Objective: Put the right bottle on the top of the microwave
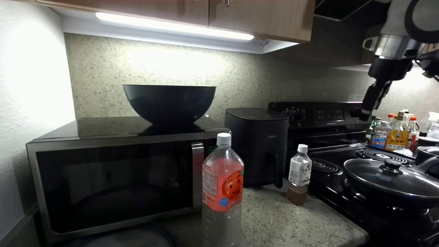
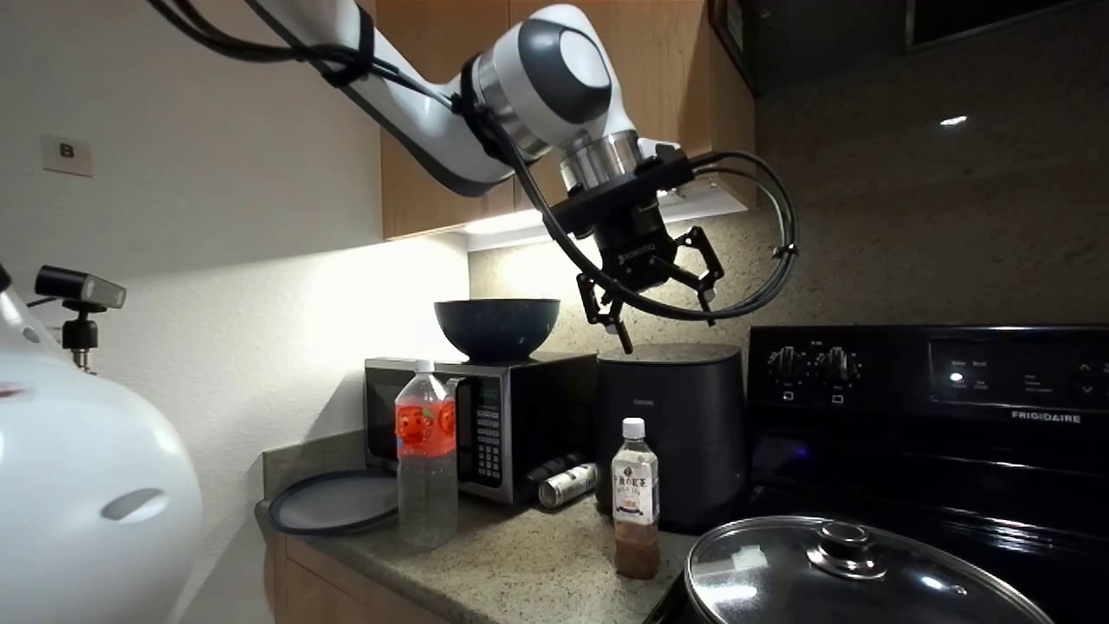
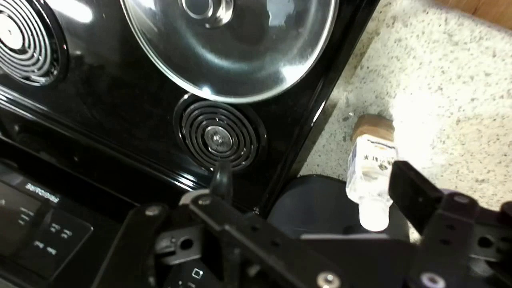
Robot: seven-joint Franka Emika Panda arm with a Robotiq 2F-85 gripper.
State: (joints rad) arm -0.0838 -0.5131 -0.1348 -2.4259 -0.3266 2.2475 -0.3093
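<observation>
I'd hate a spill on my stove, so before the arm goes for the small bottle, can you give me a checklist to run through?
1. Fingers open: ok, spread apart with nothing gripped.
2. Small bottle upright: ok, standing on the counter.
3. White cap tight: cannot tell; it is on, but tightness does not show.
4. Fingers around the small bottle: not ok, they hang higher, apart from it.
5. Large red-label bottle apart from the small one: ok, a gap shows in both exterior views.
6. Microwave top free of other things: not ok, a dark bowl stands on it.
</observation>
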